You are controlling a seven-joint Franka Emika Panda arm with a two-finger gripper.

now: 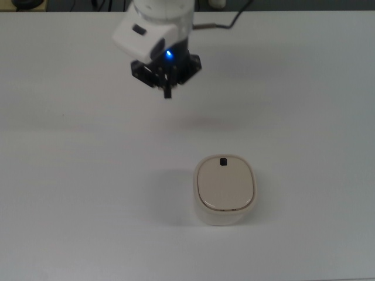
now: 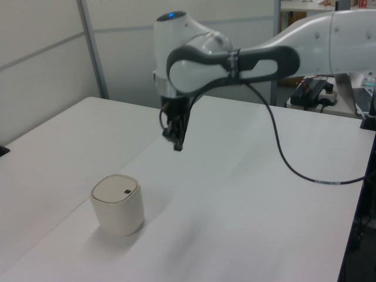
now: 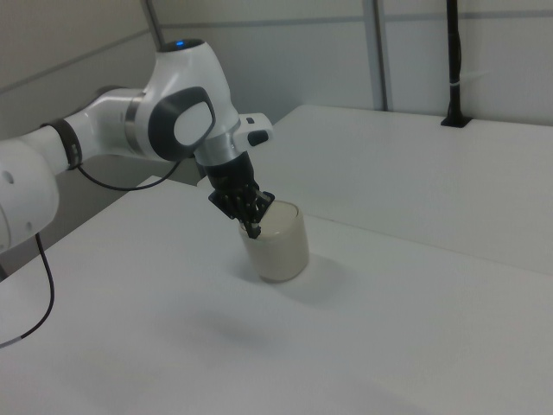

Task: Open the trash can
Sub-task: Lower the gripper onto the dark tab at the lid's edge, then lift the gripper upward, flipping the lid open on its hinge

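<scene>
Currently the trash can (image 1: 225, 189) stands upright on the white counter (image 1: 70, 175), lid (image 1: 225, 184) flat and closed. In the top view its long axis runs top to bottom, and the small black button (image 1: 222, 161) sits at the rim end toward the top view's top, the end facing the arm. In the left view the can (image 2: 117, 205) is at lower left, button (image 2: 127, 191) on the side toward the left view's right.

The jaws (image 1: 167, 92) look pressed together, showing as one dark tip with no gap in the top view and in the left view (image 2: 177, 145). They point down and hang above the counter, holding nothing.

Relative to the jaws, the can lies well apart: toward the top view's lower right, and toward the left view's lower left. No contact.

Hard to read: in the right view the jaws (image 3: 252, 230) overlap the can's (image 3: 278, 244) near rim, so that view alone can't show the gap between them; the other two views show it clearly. That view also hides the button behind the black finger assembly. The arm (image 2: 258, 56) is cut off at the left view's right edge and at the top view's top edge. A black cable (image 2: 294, 167) hangs from the arm in a loop above the counter.
</scene>
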